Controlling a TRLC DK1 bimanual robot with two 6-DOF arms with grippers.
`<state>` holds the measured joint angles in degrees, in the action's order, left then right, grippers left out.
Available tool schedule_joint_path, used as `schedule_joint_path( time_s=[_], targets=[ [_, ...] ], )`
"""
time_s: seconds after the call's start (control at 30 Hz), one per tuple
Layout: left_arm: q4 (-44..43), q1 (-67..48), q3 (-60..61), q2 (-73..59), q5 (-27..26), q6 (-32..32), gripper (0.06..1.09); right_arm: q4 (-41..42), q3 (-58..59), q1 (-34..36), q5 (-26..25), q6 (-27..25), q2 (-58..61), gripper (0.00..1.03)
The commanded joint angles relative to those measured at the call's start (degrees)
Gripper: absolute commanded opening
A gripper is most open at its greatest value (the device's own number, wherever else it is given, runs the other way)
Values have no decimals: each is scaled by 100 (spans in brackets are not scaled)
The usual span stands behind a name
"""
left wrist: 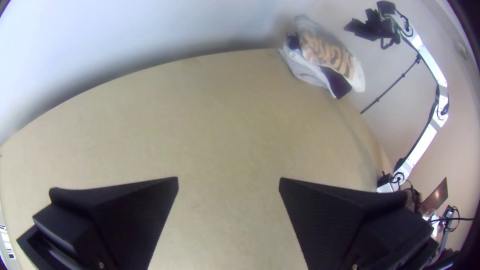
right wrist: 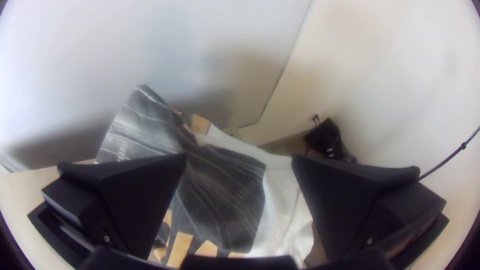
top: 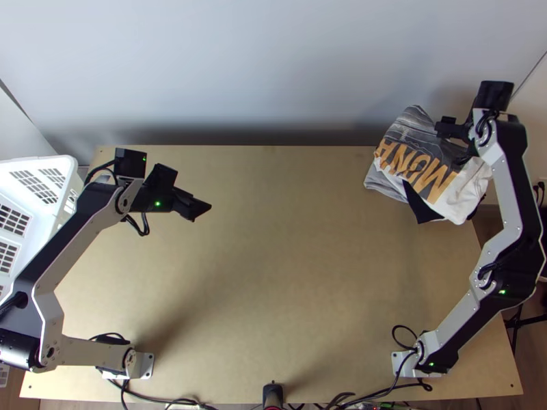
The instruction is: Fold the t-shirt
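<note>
From the top view, your t-shirt [top: 410,158] lies in a loose, crumpled heap at the far right corner of the light wooden table [top: 273,273], its grey panel and yellow-orange lettering facing up, and a dark flap [top: 422,208] pokes out on its near side. Your right gripper [top: 448,140] is over the heap's far right part, while your left gripper [top: 199,207] is above the far left part of the table, well apart from the cloth. A white slotted basket [top: 74,164] stands at the left edge; you cannot tell from here whether anything is in it. In the left wrist view, your left gripper's fingers [left wrist: 145,210] are spread wide with bare table between them, and the bunched shirt lies off at the far right. In the right wrist view, your right gripper's fingers [right wrist: 150,195] are also wide apart, with grey and white cloth beneath and between them and no fold visibly pinched. As for progress, you appear to be at the very start: no neat fold can be made out. What is left is probably everything: gripping the shirt, bringing it toward the middle within reach of both arms, spreading it flat, then folding it.
</note>
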<state>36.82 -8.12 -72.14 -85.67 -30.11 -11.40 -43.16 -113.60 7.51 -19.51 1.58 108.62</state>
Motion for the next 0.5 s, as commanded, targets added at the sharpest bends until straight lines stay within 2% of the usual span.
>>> schedule_joint_path(
  time_s=[0.0,0.2,0.3,0.4,0.47],
  targets=[
    [1,30,130,68,5,-20,104,-1406,-285,154,210,510,-130,98],
    [-8,30,139,85,5,-29,104,-1986,541,383,316,1046,-174,98],
    [-8,30,139,85,5,-47,104,-2012,919,383,360,1160,-227,98],
    [-26,30,130,59,5,-55,104,-1687,1385,357,650,1142,-236,98],
    [-26,30,112,50,5,-38,104,-1028,1894,304,773,1002,-271,98]
  ],
)
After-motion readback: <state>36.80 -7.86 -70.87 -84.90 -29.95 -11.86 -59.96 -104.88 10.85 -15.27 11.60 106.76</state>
